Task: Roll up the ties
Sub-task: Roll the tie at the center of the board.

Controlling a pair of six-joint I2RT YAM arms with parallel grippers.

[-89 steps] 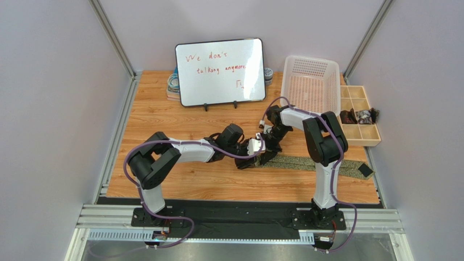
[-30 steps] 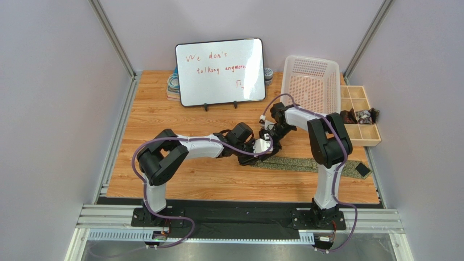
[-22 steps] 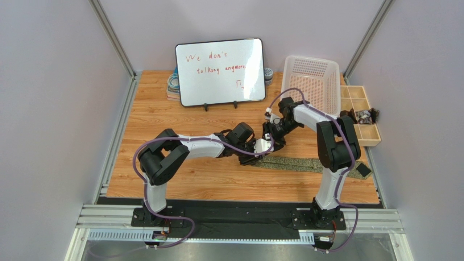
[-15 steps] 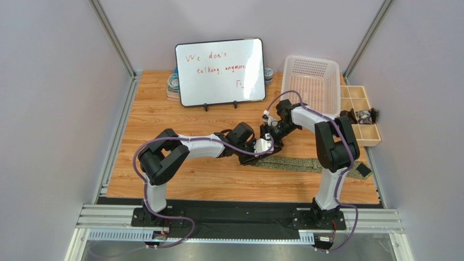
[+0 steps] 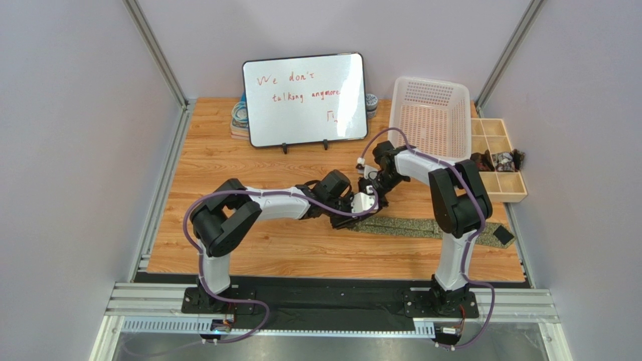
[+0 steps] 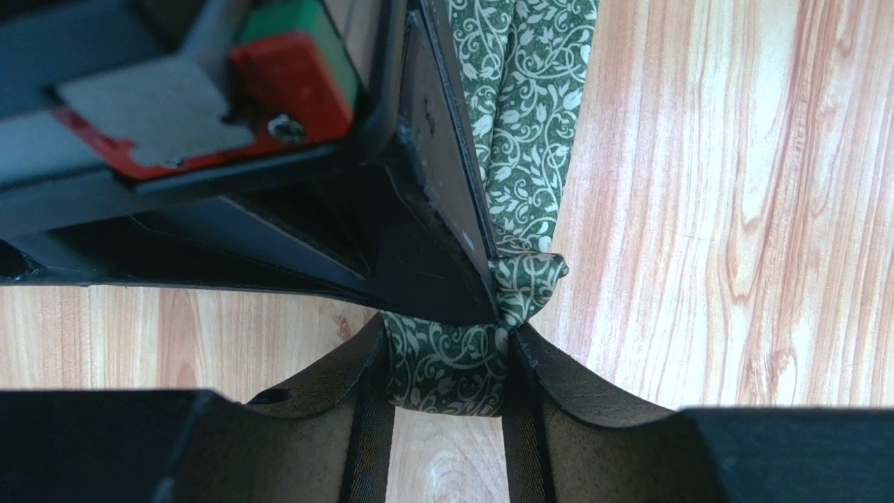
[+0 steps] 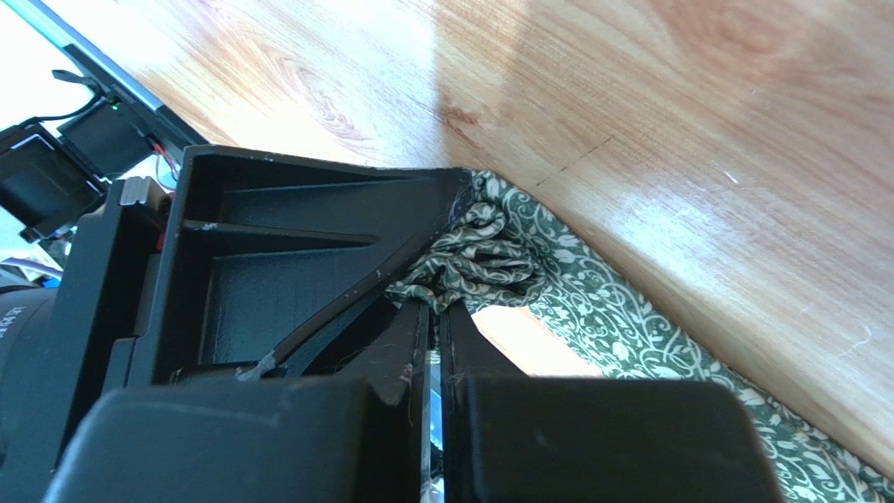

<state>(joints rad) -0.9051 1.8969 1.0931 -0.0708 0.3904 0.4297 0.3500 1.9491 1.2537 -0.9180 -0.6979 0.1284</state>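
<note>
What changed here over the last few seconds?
The right gripper opened, drew back, then returned and shut at the bunched end of the olive-green patterned necktie. The left gripper, after edging right, kept its hold there; the rest stayed flat.

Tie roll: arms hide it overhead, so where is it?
The tie roll sits right of table centre in the left gripper, right gripper touching it, per both wrist views.

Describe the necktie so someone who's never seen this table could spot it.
On the wooden table, look at the near right part, in front of the white basket. The tie is the long flat green strip with a pale vine print, one end bunched in the left end effector; nothing nearby is so long and flat.
</note>
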